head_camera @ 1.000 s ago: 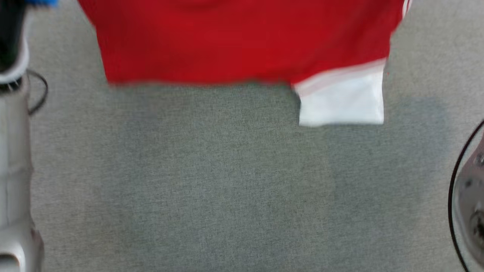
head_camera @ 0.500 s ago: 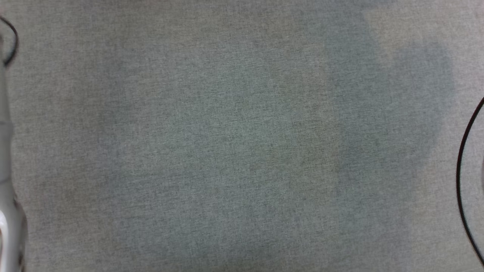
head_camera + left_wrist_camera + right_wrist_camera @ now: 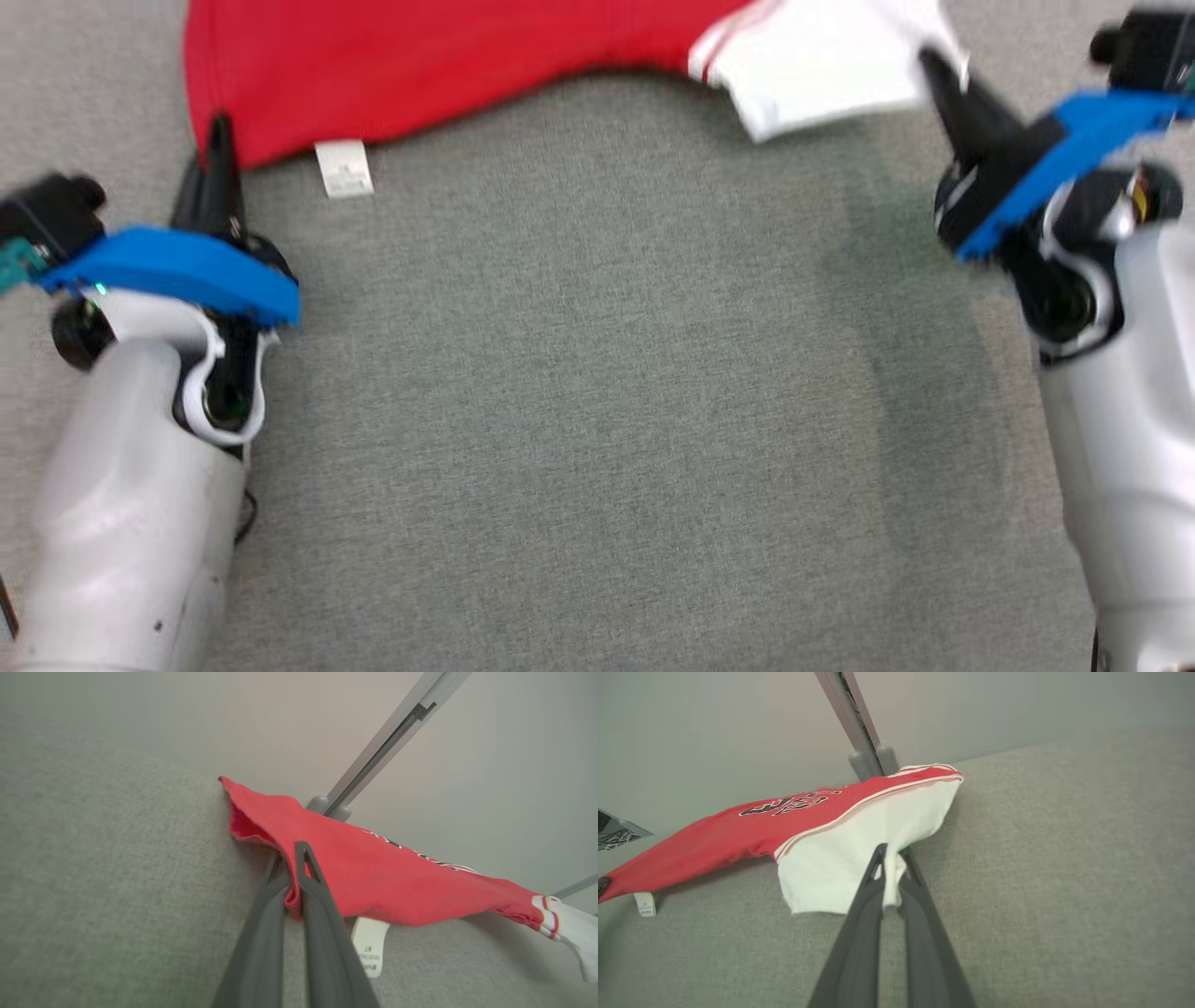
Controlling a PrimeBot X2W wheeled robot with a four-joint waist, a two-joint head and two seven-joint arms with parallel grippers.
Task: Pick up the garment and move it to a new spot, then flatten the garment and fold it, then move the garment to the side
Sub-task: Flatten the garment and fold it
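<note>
The garment (image 3: pixel 448 65) is a red jersey with a white, red-striped sleeve (image 3: pixel 822 65), stretched across the far part of the grey cloth surface (image 3: pixel 597 392). My left gripper (image 3: pixel 219 140) is shut on its red hem at the left; in the left wrist view the fingers (image 3: pixel 303 877) pinch that red edge (image 3: pixel 364 872), with a white care label (image 3: pixel 371 945) hanging below. My right gripper (image 3: pixel 934 70) is shut on the white sleeve, whose cloth (image 3: pixel 859 858) sits between the fingers (image 3: pixel 878 868) in the right wrist view. The jersey (image 3: pixel 738 830) sags between the two grips.
A grey metal pole with a rounded foot (image 3: pixel 868 760) stands behind the jersey at the far edge; the same pole (image 3: pixel 387 732) appears in the left wrist view. A pale wall lies beyond. The grey surface spreads wide in front of the garment.
The head camera has swung: half a second ago it showed bare grey cloth, now both grippers and the garment. A second ago the jersey was already held at both ends, as it is now.
</note>
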